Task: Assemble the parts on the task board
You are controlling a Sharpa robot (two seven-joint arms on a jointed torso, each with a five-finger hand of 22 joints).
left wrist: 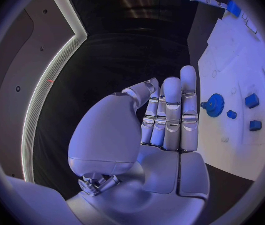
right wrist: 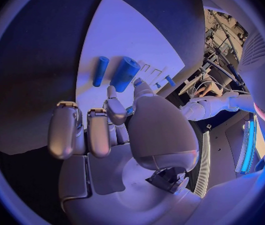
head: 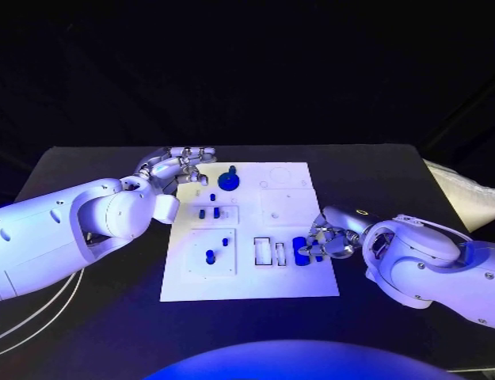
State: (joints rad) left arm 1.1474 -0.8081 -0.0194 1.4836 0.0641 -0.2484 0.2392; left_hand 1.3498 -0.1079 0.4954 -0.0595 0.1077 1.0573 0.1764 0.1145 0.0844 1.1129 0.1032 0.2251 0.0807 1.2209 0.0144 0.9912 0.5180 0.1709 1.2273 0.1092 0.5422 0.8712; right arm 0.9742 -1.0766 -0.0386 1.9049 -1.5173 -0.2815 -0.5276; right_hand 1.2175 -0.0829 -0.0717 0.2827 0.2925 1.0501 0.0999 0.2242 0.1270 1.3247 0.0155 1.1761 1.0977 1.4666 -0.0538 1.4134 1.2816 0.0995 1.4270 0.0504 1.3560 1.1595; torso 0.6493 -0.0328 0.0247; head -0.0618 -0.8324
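While the flat white task board [head: 251,273] lies in the middle of the black desk [head: 384,170], the left hand [head: 179,166] hovers at the board's far left corner with its silver fingers straight and pressed side by side, holding nothing. Just beside its fingertips, on the board, stands one round blue toothed gear [left wrist: 215,105] with a small knob. A little further from that hand I count three small blue block-like parts [left wrist: 252,101] in the left wrist view; in the head view two short blue pegs [head: 208,213] sit in a raised square and two more blue pegs [head: 210,256] in the square nearer the robot.

The right hand [head: 322,240] hovers over the board's near right edge, fingers curled. Right at its fingertips lie two blue cylinders, one slim [right wrist: 100,71] and one thick [right wrist: 125,73], side by side; whether the hand actually pinches anything I cannot tell. Beside them are two rectangular slots [head: 272,252], one wider and one narrower.

I can read no writing on the board or the parts.
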